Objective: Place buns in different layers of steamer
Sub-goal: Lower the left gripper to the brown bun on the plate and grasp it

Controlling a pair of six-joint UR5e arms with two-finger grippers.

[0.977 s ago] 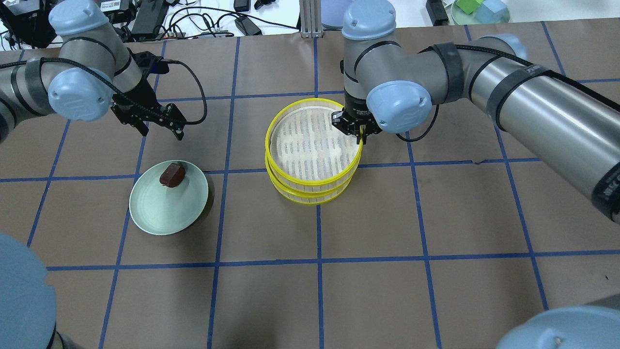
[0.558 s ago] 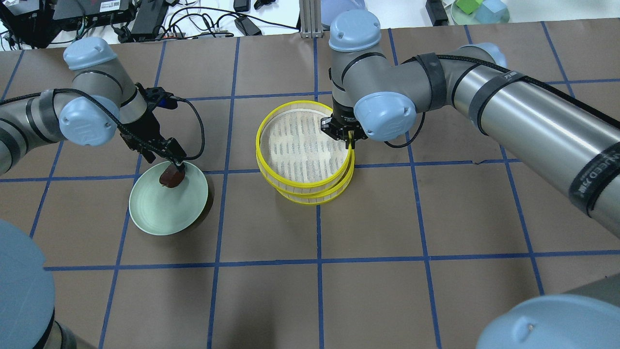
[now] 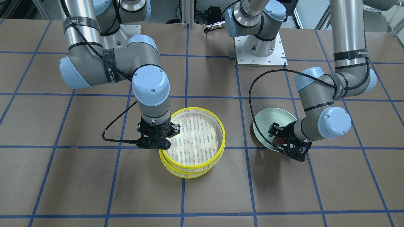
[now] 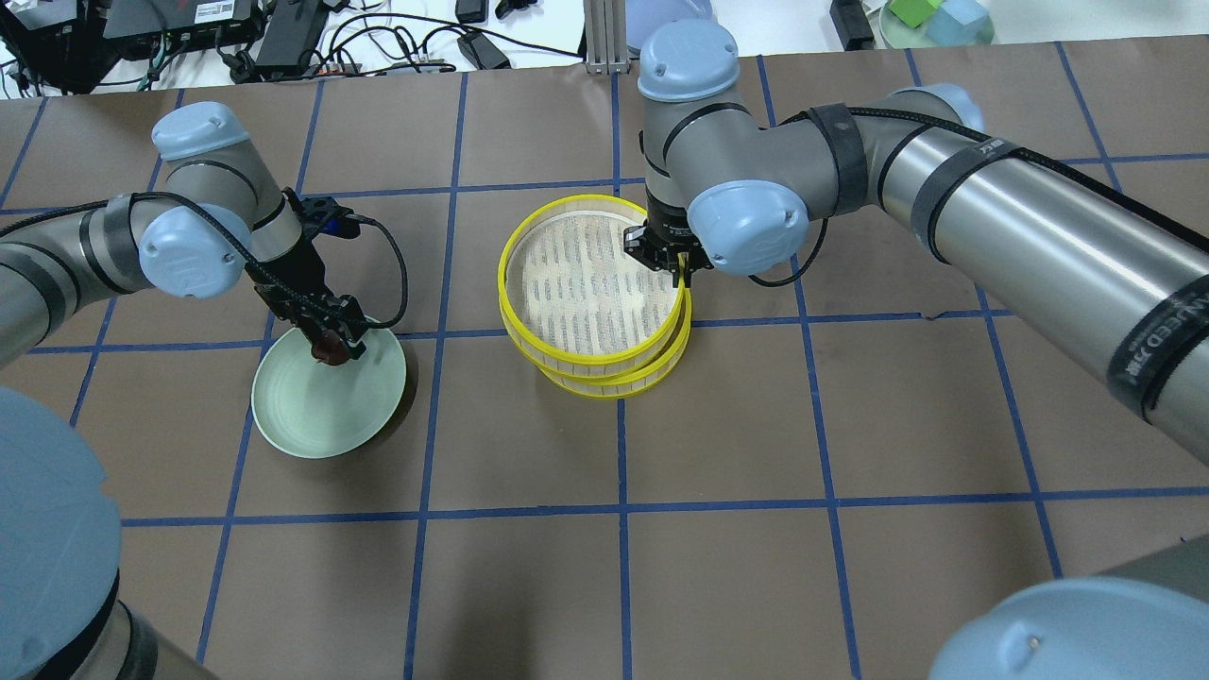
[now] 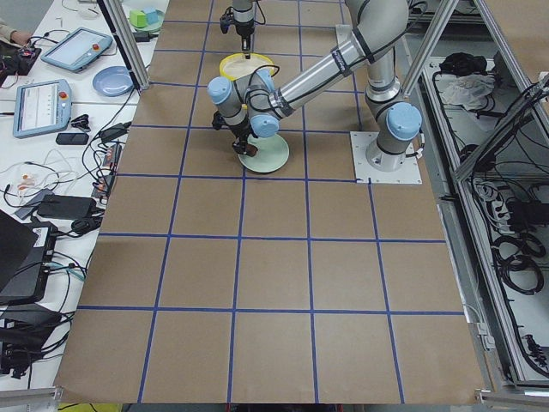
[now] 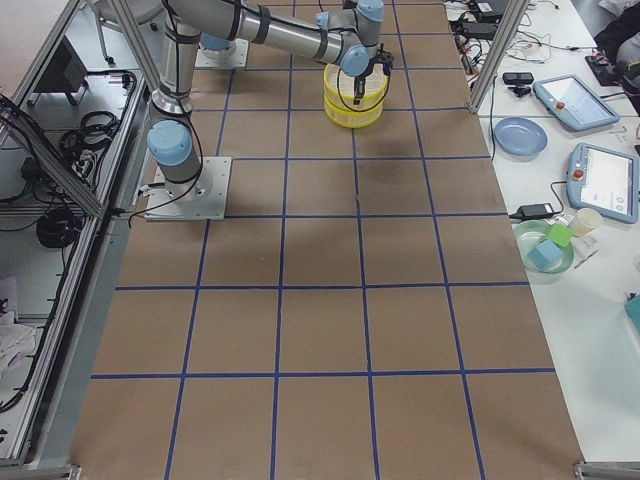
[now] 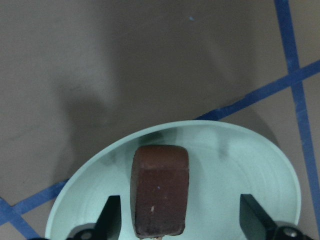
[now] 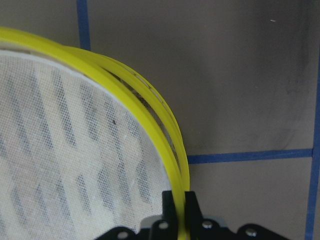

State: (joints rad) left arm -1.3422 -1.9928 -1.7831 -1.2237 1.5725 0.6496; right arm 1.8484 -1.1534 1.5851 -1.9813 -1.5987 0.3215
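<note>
left gripper (image 4: 332, 347) has dropped, fingers (image 7: 112, 216) apart astride brown bun (image 7: 160, 187) on plate (image 4: 307, 420); right gripper (image 4: 678, 275) fingers apparently clamp top tray (image 4: 586, 283) rim.

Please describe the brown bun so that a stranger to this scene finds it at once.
Find the pale mint-green plate beside the two yellow-rimmed steamer trays. The bun lies on it near the rim, between the fingers of the open left claw. It is the only dark reddish-brown lump, far smaller than the plate.
</note>
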